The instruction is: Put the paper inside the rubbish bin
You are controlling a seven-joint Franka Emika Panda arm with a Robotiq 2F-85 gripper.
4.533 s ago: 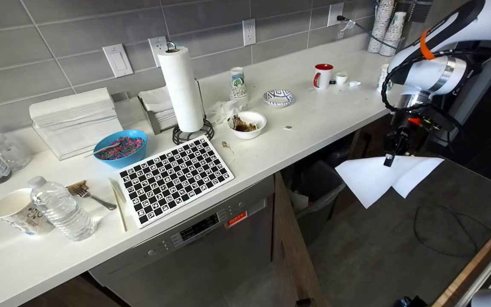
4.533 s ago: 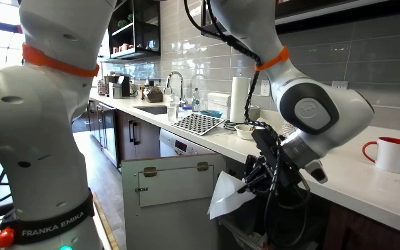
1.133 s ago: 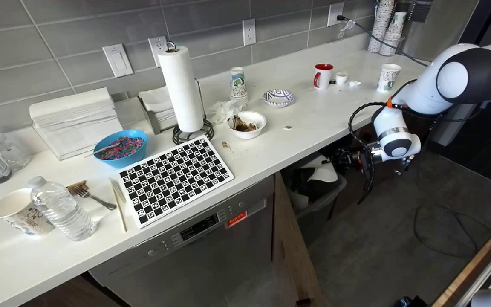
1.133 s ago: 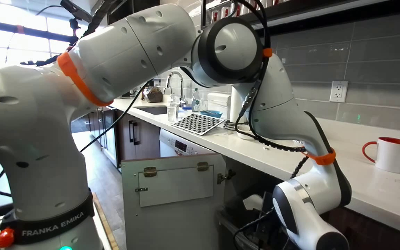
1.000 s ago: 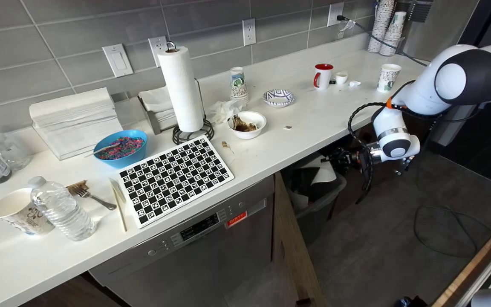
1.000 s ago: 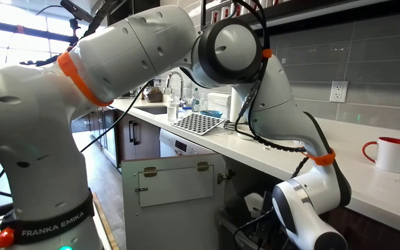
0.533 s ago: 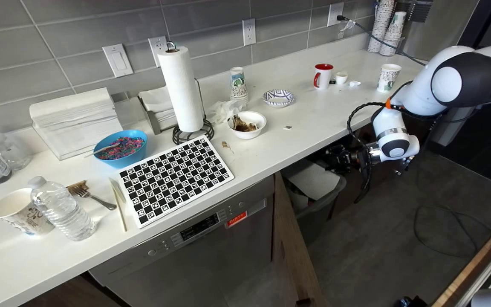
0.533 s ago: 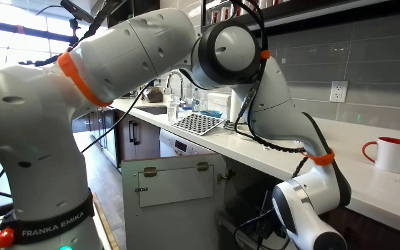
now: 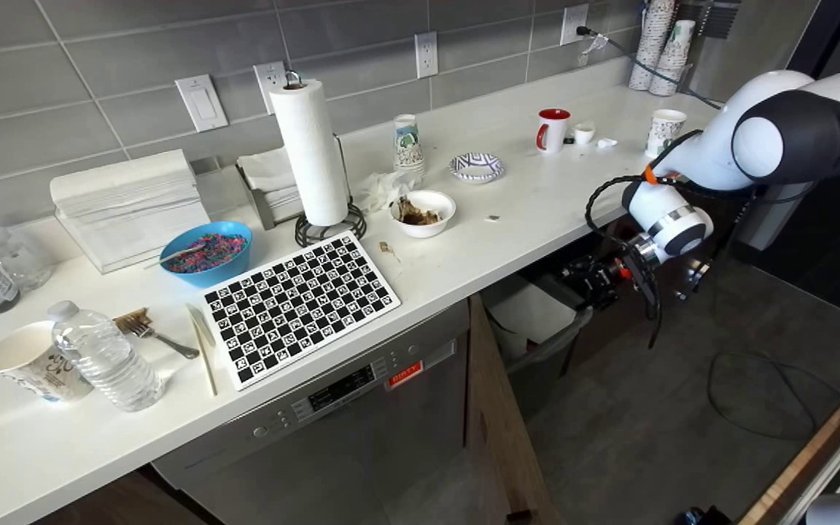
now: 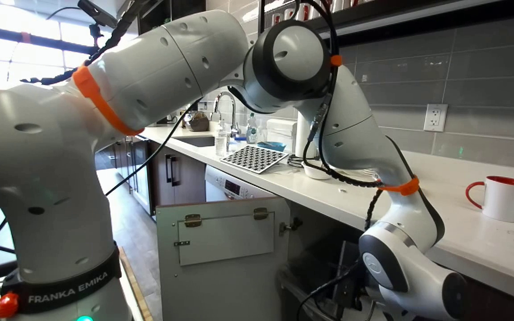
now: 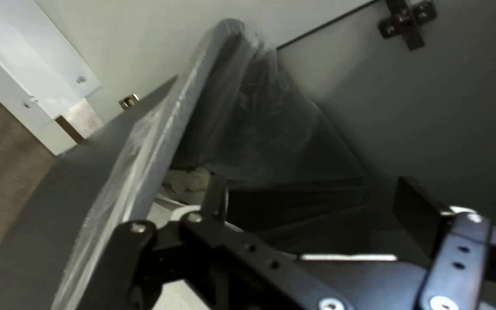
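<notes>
The paper (image 9: pixel 533 306), a white sheet, lies inside the rubbish bin (image 9: pixel 564 337) in an exterior view, apart from my fingers. That bin is grey, with a clear liner folded over its rim (image 11: pixel 166 129) in the wrist view, and stands in the cupboard under the counter. My gripper (image 11: pixel 314 203) is over the bin's opening, its black fingers wide apart and nothing between them. Pale patches show beside the left finger; whether they are the paper I cannot tell. In an exterior view the gripper (image 9: pixel 589 284) is at the bin's far right side. Elsewhere the arm hides it.
The counter (image 9: pixel 507 226) overhangs the cupboard just above my wrist. An open cupboard door (image 10: pixel 225 285) stands beside the bin. On the counter are a white bowl (image 9: pixel 424 222), a red-rimmed mug (image 9: pixel 553 135) and a paper towel roll (image 9: pixel 310 153). A cable lies on the floor.
The paper hung from my gripper outside the bin, then was carried over it. My fingers have opened, the sheet has dropped into the bin, and the wrist has since tilted.
</notes>
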